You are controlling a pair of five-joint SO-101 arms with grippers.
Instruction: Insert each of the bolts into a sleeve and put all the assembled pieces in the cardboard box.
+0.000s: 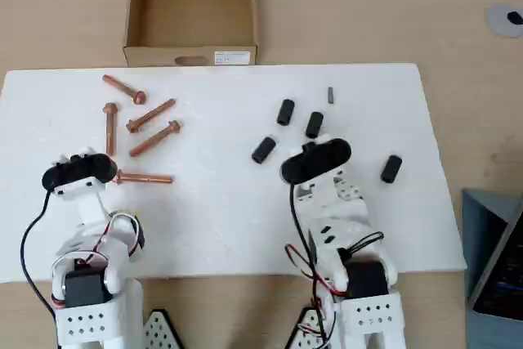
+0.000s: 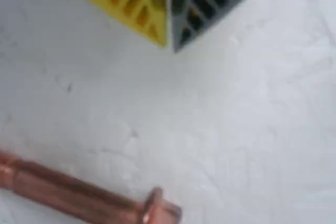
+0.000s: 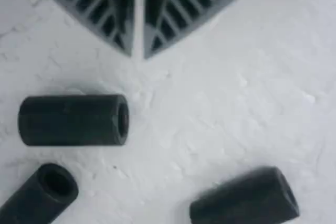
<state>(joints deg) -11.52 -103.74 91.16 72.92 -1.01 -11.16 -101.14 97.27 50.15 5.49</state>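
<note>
1. Table of pale wood (image 1: 474, 104) carried a white rectangular mat (image 1: 221, 226); an open brown cardboard box (image 1: 192, 55) stood just past the mat's far edge, toward the left side.
2. Five copper-coloured metal bolts (image 1: 155, 138) lay loose and scattered on the mat's left half, well apart from the sleeves.
3. Four short black cylindrical sleeves (image 1: 284, 112) lay on their sides on the mat's right half, with a small grey pin (image 1: 330, 96) just beyond them.
4. The left gripper (image 2: 169, 41) – one yellow ribbed finger, one dark – hung close over the mat, its jaws pressed tip to tip and holding nothing. One bolt (image 2: 79, 195) lay near it, untouched.
5. The right gripper (image 3: 137, 51), with grey ribbed fingers, hung close over the mat, its jaws drawn together to a sliver of a gap and holding nothing. Three sleeves (image 3: 73, 120) lay near its tips, none touching it.
</note>
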